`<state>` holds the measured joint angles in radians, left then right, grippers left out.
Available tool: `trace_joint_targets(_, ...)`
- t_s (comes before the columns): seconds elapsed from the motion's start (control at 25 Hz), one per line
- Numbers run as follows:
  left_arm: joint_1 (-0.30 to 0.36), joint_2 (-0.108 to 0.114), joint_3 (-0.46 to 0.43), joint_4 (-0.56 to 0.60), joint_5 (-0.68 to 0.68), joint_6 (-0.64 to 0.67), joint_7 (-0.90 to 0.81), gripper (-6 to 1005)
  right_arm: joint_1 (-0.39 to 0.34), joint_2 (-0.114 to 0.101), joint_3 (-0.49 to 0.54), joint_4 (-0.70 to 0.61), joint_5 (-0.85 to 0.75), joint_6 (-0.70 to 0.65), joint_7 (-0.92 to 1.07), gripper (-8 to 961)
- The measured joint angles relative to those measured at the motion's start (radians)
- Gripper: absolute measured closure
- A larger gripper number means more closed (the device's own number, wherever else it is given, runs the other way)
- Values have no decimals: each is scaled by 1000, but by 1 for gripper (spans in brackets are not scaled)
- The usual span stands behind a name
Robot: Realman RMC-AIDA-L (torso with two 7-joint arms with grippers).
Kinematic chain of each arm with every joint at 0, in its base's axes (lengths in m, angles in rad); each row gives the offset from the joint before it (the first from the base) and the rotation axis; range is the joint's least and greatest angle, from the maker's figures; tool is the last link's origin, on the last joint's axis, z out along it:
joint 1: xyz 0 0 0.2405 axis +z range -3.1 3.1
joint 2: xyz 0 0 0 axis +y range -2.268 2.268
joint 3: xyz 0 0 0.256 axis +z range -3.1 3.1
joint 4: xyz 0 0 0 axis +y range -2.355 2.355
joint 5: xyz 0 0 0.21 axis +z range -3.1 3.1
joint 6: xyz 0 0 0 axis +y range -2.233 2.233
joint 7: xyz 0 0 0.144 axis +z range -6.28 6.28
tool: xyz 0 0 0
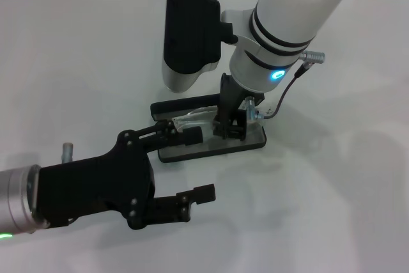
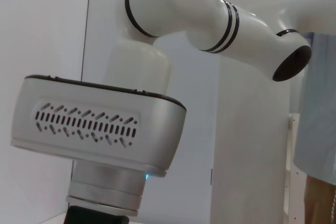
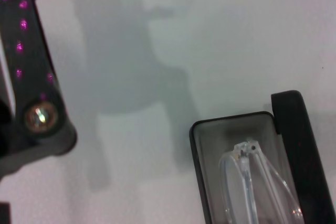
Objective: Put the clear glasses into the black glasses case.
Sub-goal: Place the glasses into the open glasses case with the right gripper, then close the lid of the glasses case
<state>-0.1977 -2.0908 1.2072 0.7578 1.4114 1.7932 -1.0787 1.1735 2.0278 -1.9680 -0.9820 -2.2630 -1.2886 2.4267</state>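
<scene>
The black glasses case (image 1: 252, 141) lies open at the middle of the table, its lid (image 1: 167, 106) flat behind it. The clear glasses (image 1: 192, 119) lie in the grey tray, and in the right wrist view they (image 3: 252, 182) rest inside the case (image 3: 195, 145). My right gripper (image 1: 230, 127) stands straight down into the case, over the right part of the glasses. My left gripper (image 1: 192, 165) is open in the foreground. Its far finger (image 1: 182, 136) is at the case's left end and its near finger (image 1: 198, 194) is over bare table.
The white table (image 1: 345, 190) spreads all around the case. The right arm's white and black wrist housing (image 1: 188, 36) hangs over the back of the case. The left wrist view holds only the right arm (image 2: 105, 124) and a person (image 2: 317, 145) at the edge.
</scene>
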Motion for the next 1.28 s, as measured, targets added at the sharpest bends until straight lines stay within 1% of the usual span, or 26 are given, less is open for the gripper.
trace_joint_targets(0.48, -2, 0, 0, 0, 0, 0, 0, 209, -8, 0, 7, 0, 3, -6, 0, 849)
trace_joint_targets(0.84, -2, 0, 0, 0, 0, 0, 0, 213, -10, 0, 6, -6, 4, -3, 0, 824)
trace_joint_targets(1.0, -2, 0, 0, 0, 0, 0, 0, 215, -27, 0, 8, -47, 3, -5, 0, 819)
trace_joint_targets(1.28, 4, 2, -2, 0, -6, 4, 3, 218, -87, 0, 25, -167, -8, -19, 0, 816)
